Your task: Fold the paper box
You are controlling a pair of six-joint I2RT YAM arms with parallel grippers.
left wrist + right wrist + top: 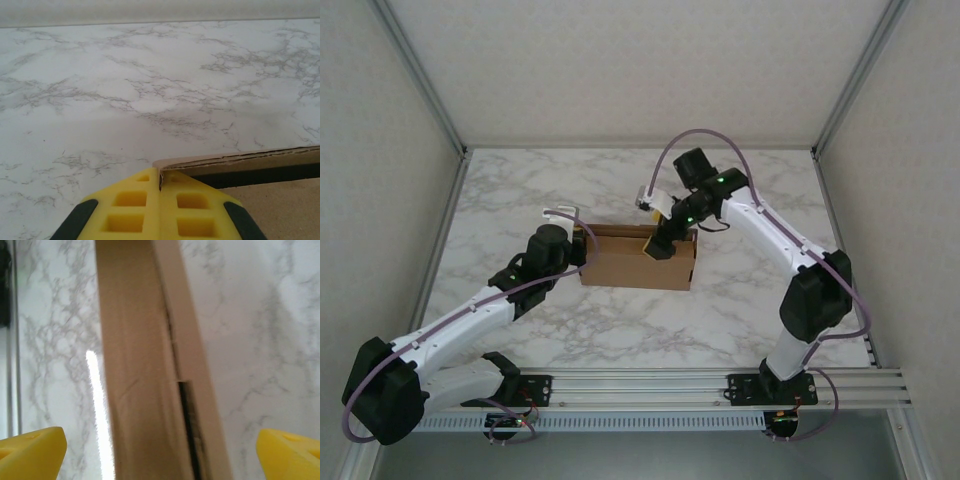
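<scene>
Box (630, 265) sits mid-counter, between the two arms, long side running left to right. It is plain brown cardboard and I can read no print on any face in view. Counter (570, 190) is white marble-pattern with grey veins. An aluminium rail (720, 385) runs along the near edge, where both arm bases are bolted. Left arm (470, 320) reaches in from the near left, wrist at the box's left end. From its wrist camera, the left jaws are clenched: the yellow pads (125, 210) meet, with the corner of the box (240, 159) rim pinched in the seam between them. A dark gap runs along inside that rim, with a flat tan panel below it. Right arm (790, 240) comes in from the right, elbow high, wrist pointing down over the far rim, right of the box's middle. Right jaws are released and spread wide, with one yellow pad (30, 450) in each lower corner of the wrist view, neither seen touching cardboard. Between them a strip of box (135, 365) wall runs up the view, blurred, a dark slit along one side. A bright glare streak lies on the counter just beside it.
</scene>
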